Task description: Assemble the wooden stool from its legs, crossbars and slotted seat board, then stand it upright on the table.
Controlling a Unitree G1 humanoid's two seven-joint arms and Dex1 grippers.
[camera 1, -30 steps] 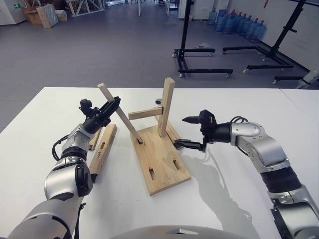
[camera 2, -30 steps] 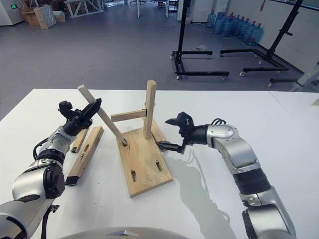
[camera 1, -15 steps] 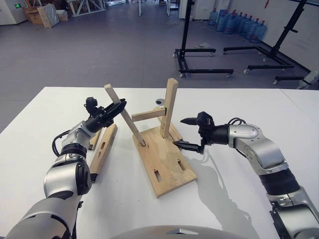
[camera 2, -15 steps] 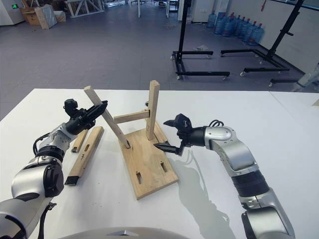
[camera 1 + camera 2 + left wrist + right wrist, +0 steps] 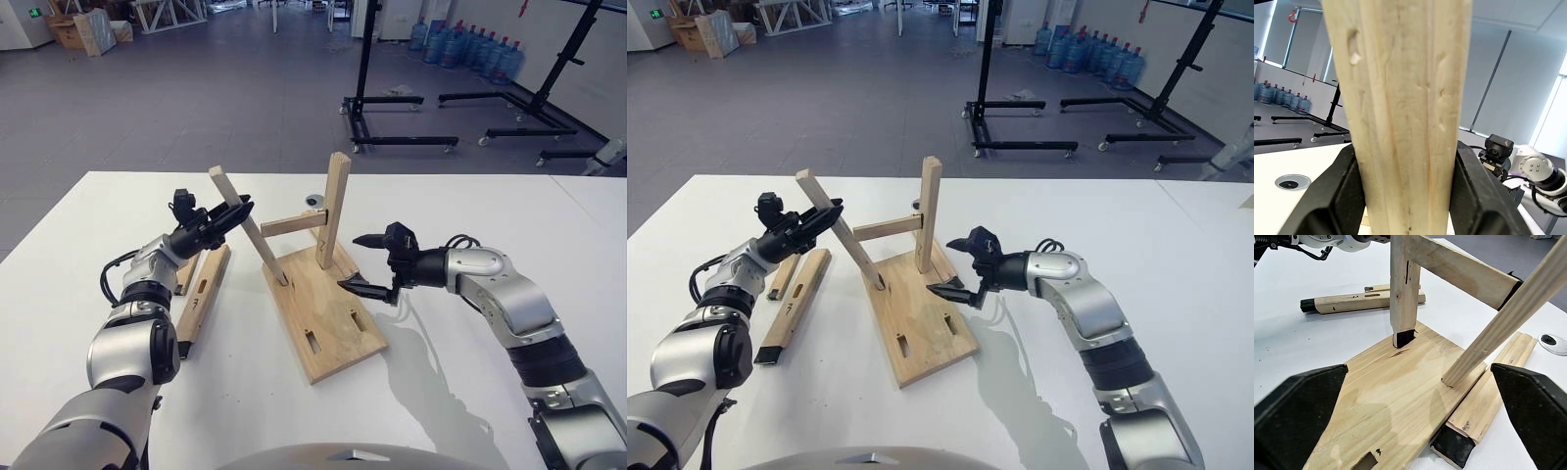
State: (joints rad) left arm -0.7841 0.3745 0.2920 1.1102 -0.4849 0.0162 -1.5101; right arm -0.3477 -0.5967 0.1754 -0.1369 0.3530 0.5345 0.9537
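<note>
Wooden leg (image 5: 261, 241), tilted at seat board (image 5: 331, 331) slot, clamped in my left gripper (image 5: 238, 207) for seating; right gripper (image 5: 351, 262) wide open, empty, poised to steady the board.

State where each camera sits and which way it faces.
Eye views: head, facing forward and down at the seat board; left arm and right arm show.
Left wrist view: left wrist, along the clamped leg; left fingers show.
Right wrist view: right wrist, toward the seat board; right fingers, open, show.
Shared: eye and right wrist views show the seat board.
</note>
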